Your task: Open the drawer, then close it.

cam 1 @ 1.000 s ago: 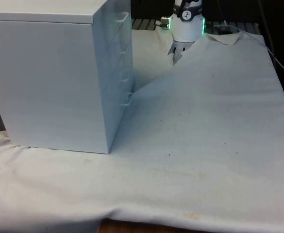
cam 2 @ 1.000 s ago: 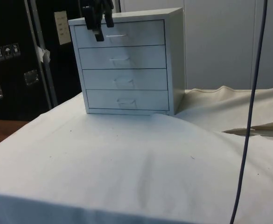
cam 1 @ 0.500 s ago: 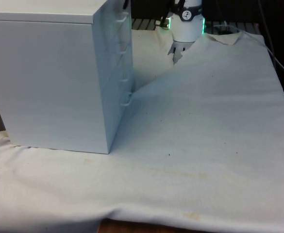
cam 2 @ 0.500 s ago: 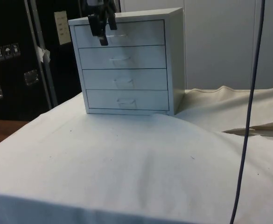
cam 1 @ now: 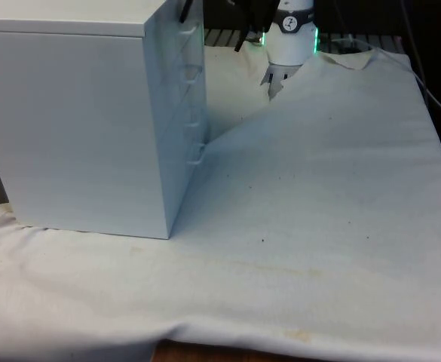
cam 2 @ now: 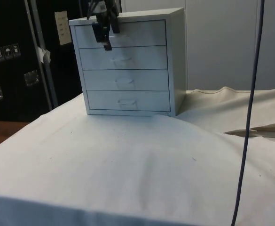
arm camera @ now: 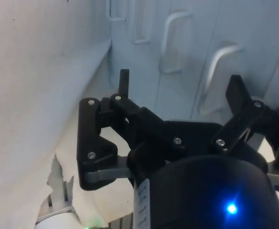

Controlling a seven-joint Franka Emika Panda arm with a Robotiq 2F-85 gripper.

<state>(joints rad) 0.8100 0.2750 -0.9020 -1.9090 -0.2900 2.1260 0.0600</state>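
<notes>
A white chest of drawers (cam 1: 77, 121) stands at the front view's left, side on to that camera. In the side view the chest (cam 2: 175, 56) shows four drawer fronts, all flush. My black gripper (cam 2: 106, 37) hangs in front of the top drawer (cam 2: 142, 33), at its left half, close to the handle. In the wrist view the gripper (arm camera: 180, 90) is open, its fingers (arm camera: 124, 82) spread wide with nothing between them. The top drawer's handle (arm camera: 214, 71) lies just beyond the fingertips. A bit of the gripper (cam 1: 184, 9) pokes out past the chest's top corner.
The white cloth (cam 1: 318, 196) covers the table and rises in a fold (cam 2: 250, 132) beside the chest. A dark cable (cam 2: 248, 117) hangs down at the side view's right. The robot's base (cam 1: 289, 45) stands at the far end of the table.
In the side view the gripper has shifted right and slightly down along the top drawer front, closer to its handle. The drawers have not moved.
</notes>
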